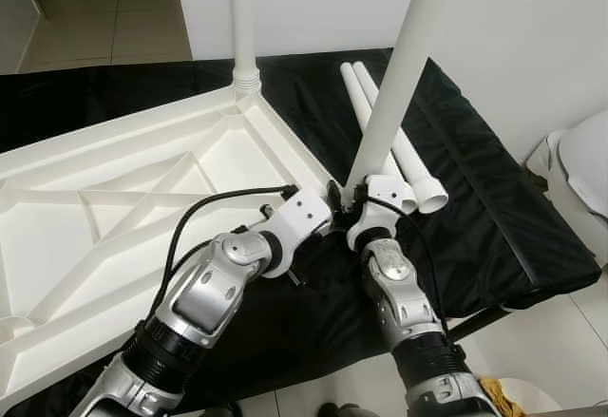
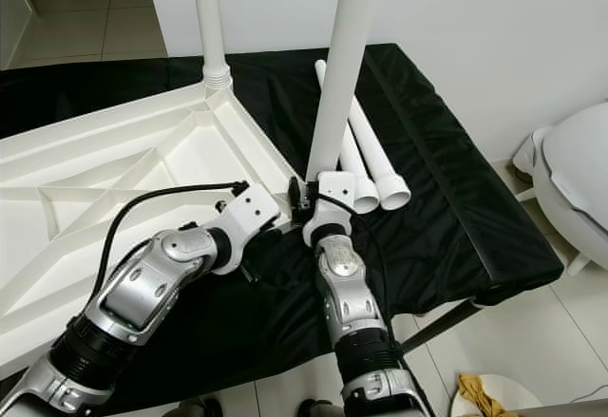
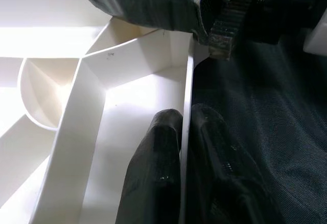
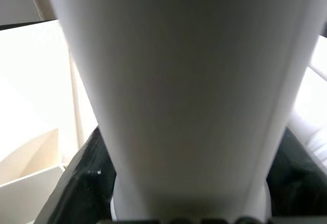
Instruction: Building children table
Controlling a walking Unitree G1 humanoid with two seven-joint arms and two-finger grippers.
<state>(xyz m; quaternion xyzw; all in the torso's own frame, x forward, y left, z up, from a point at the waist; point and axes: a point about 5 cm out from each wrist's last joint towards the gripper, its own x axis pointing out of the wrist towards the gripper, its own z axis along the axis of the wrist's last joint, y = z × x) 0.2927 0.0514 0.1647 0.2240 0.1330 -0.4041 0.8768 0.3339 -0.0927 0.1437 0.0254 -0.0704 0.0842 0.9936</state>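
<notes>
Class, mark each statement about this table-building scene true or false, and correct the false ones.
1. The tabletop lies upside down, its ribbed underside facing up. True.
2. No leg is fitted yet. False: one leg stands in the far corner socket.
3. The right gripper holds a leg upright near the tabletop's corner. True.
4. Four spare legs lie on the black cloth. False: two spare legs lie there.
5. The left gripper pinches the tabletop's edge wall. True.
</notes>
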